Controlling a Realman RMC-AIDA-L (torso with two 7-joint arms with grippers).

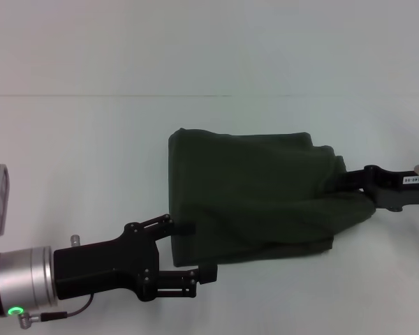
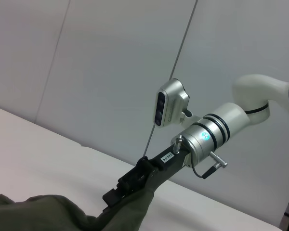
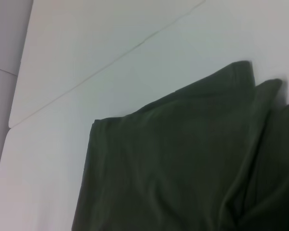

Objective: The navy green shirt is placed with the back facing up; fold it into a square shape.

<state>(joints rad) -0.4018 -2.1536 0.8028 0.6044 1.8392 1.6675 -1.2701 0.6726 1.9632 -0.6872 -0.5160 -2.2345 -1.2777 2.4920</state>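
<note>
We've got the navy green shirt (image 1: 255, 195) lying folded into a rough block mid-table (image 1: 91, 153). Our left gripper (image 1: 195, 249) sits at its near-left corner, fingers spread wide with nothing in them. Our right gripper (image 1: 349, 183) is tucked into the shirt's right edge, and we can't tell how its fingers stand

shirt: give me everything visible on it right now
The navy green shirt is dark green soft cloth, already folded into a rough rectangle with no lettering showing, lying on the white table a little right of centre. Its far-left corner is crisp; the right side is bunched and drawn toward the right gripper, whose fingers vanish into the fabric there. The left gripper, jaws spread, sits at the near-left corner, upper finger at the left edge, lower finger by the near hem.
</note>
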